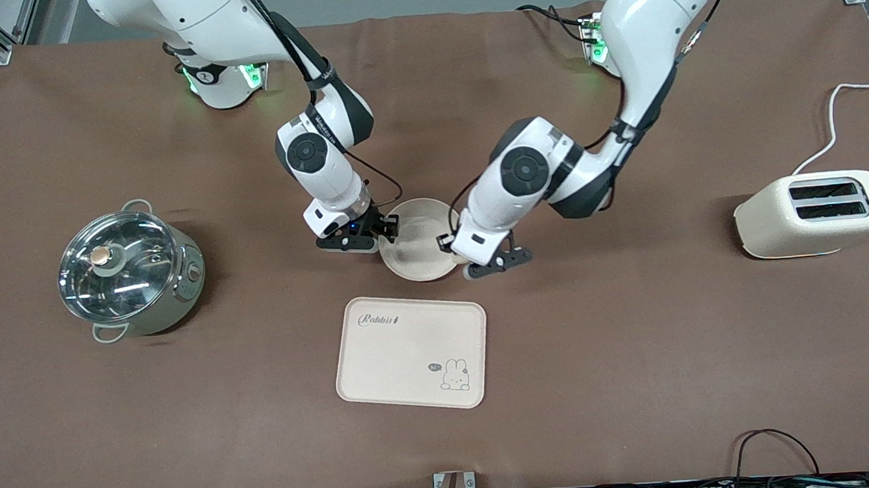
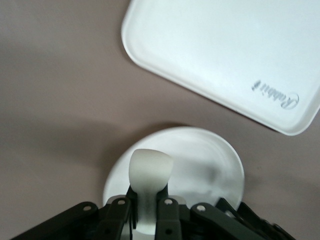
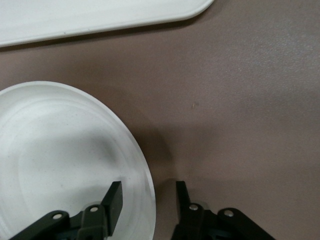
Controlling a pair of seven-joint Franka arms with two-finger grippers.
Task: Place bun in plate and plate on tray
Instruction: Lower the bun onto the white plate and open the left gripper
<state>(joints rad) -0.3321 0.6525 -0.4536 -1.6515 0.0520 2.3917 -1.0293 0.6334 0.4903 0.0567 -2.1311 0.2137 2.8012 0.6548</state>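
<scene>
The round cream plate [image 1: 422,233] [image 2: 210,165] [image 3: 60,150] lies mid-table, just farther from the front camera than the tray [image 1: 403,351] [image 2: 215,55] [image 3: 75,17] with its "Rabbit" lettering. My left gripper [image 1: 481,265] [image 2: 148,192] is shut on the small white bun [image 1: 459,257] [image 2: 150,167], holding it over the plate's edge toward the left arm's end. My right gripper [image 1: 390,228] [image 3: 147,192] is low at the plate's rim toward the right arm's end. It is open, one finger inside the rim and one outside, with gaps on both sides.
A steel pot with a glass lid [image 1: 127,274] stands toward the right arm's end of the table. A cream toaster [image 1: 817,213] with its white cord [image 1: 834,110] stands toward the left arm's end. Brown tabletop surrounds the tray.
</scene>
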